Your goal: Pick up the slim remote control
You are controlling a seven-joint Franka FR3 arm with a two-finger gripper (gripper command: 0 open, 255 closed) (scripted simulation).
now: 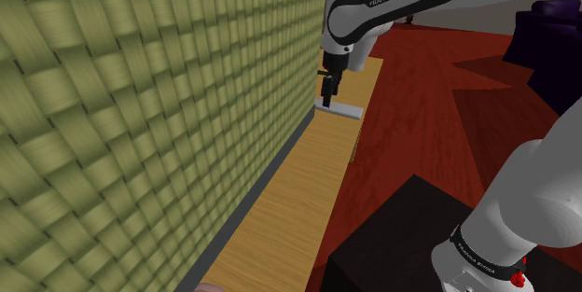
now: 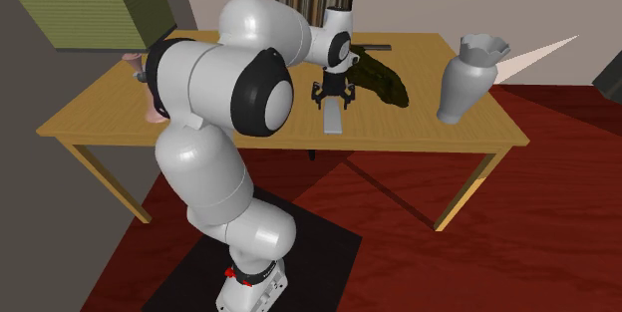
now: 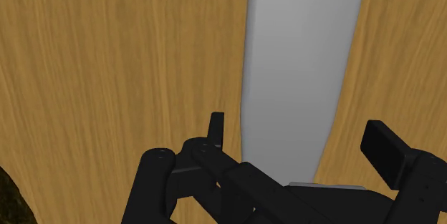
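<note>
**Claw open over the slim remote, nothing gripped yet.**

I have the claw (image 3: 299,129) spread wide, one black finger on each side of the pale grey slim remote control (image 3: 301,51). The remote lies flat on the wooden counter (image 3: 107,58) directly beneath the claw and runs lengthwise away from it. In the wrist view a strip of bare wood shows between each finger and the remote's edge, so neither finger touches it. In the shoulder view the claw (image 1: 328,90) hangs just above the remote (image 1: 339,110), which rests on the counter. By my reading the approach and line-up are done. What is left is to lower a little, close across the narrow width, and lift. A grey vase (image 2: 464,79) stands well off to one side of the claw, clear of that move.
</note>
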